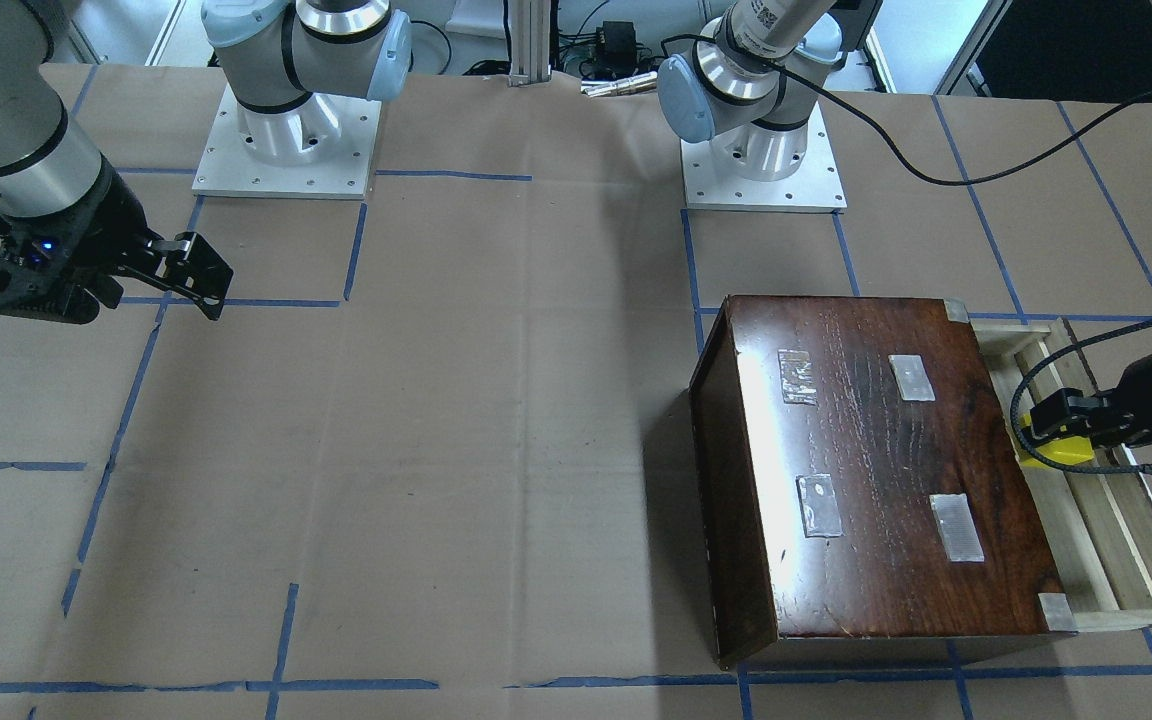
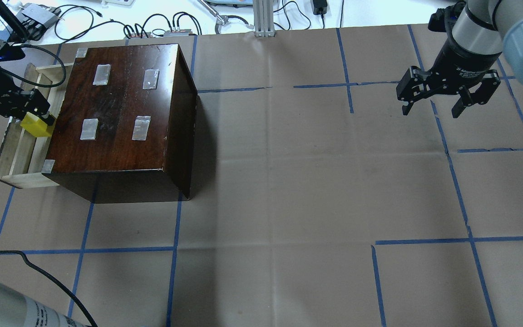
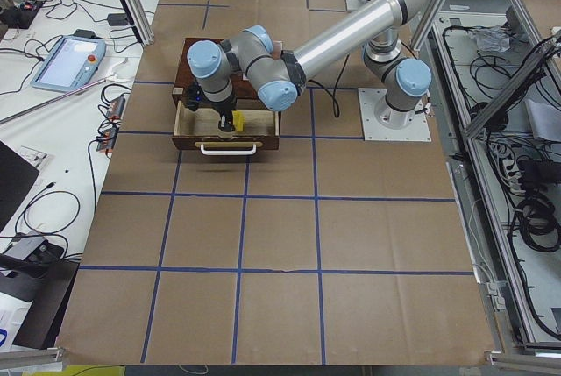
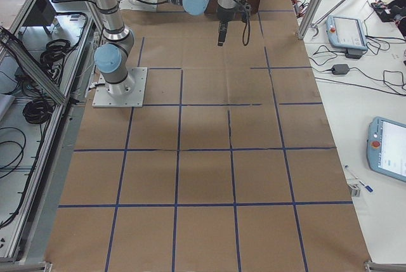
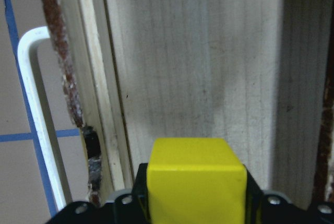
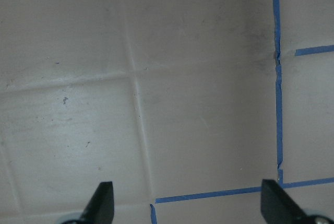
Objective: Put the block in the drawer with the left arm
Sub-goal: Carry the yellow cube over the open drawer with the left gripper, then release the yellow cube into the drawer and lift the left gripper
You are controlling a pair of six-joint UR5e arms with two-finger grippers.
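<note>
The yellow block (image 2: pixel 34 126) is clenched in the left pincer (image 2: pixel 40 118), over the floor of the pale drawer (image 2: pixel 20 155). The drawer stands pulled out from the left side of the dark box (image 2: pixel 120 104). Far right, the right pincer (image 2: pixel 430 111) hangs released above the brown surface (image 2: pixel 288 181).

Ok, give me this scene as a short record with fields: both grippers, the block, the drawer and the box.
left gripper: shut on the block, over the drawer
right gripper: open, holding nothing, over the table, far from the box
block: yellow, held above the drawer floor, close to the box's front; contact with the floor unclear
drawer: pulled out of the box
box: dark brown, taped patches on top
task state: block not yet released
</note>
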